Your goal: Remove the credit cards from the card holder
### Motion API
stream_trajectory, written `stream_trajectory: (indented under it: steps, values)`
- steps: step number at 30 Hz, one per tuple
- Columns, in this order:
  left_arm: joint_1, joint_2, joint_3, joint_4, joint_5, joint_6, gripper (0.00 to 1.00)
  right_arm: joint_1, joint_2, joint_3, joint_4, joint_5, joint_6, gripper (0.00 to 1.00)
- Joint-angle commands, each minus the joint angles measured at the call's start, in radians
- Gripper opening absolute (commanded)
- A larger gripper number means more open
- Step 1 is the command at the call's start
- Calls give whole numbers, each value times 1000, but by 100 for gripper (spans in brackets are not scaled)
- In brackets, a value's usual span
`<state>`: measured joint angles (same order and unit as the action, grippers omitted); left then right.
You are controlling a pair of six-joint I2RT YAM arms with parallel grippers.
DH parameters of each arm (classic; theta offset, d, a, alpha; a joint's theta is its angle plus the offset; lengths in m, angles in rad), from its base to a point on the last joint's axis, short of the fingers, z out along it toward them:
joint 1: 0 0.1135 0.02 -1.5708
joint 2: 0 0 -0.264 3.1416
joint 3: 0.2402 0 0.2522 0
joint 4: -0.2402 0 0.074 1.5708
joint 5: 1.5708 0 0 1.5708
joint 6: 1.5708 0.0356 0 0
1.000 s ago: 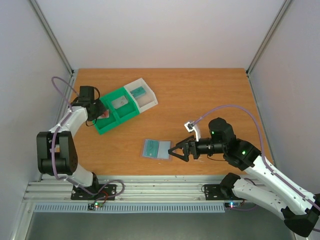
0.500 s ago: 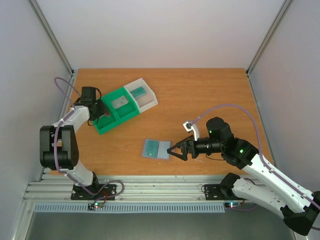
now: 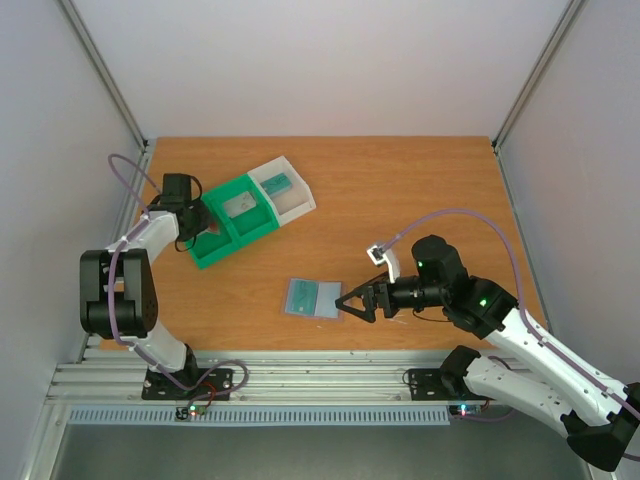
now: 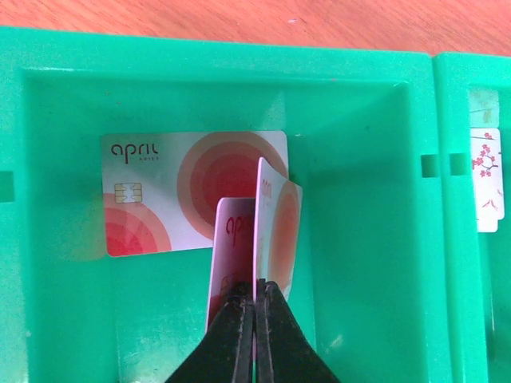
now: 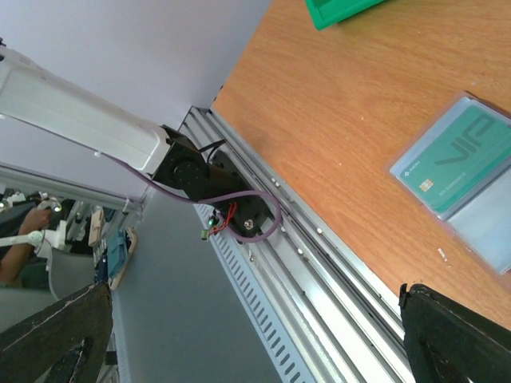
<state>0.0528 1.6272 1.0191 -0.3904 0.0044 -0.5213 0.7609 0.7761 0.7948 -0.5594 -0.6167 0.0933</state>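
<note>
credit cards [image 4: 277, 219] | thin, glossy, red-ringed | pinched edge-on by left gripper [image 4: 254, 311]

i'm looking into a robotics lab cell: pale panels [image 3: 320, 60] on metal struts [image 3: 101, 70] box in a wooden tabletop [image 3: 400, 190], with a slotted aluminium rail [image 3: 320, 378] along its near edge and a purple cable [image 3: 460, 210] looping.

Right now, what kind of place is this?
Probably a robot test cell in a lab: plain white walls enclose a wooden table, and the left arm and right arm are bolted to a metal rail at its near edge.
</note>
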Motion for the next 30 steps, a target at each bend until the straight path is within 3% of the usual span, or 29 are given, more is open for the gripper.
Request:
stream_trajectory:
  steps: [1, 4, 9, 20, 30]
  values:
    - [8, -16, 31, 8, -66, 31, 1, 0, 1, 23, -7, 9, -13, 98]
    - [7, -7, 42, -17, -100, 43, 17, 0, 4, 24, -6, 10, -12, 99]
    - [9, 10, 69, -59, -133, 52, 26, -1, 7, 29, -19, 18, -17, 98]
    - [8, -27, 102, -118, -57, 31, 32, 0, 9, 23, -13, 23, -5, 98]
    - [5, -69, 91, -196, 57, 33, 31, 0, 12, 18, -26, 51, 19, 98]
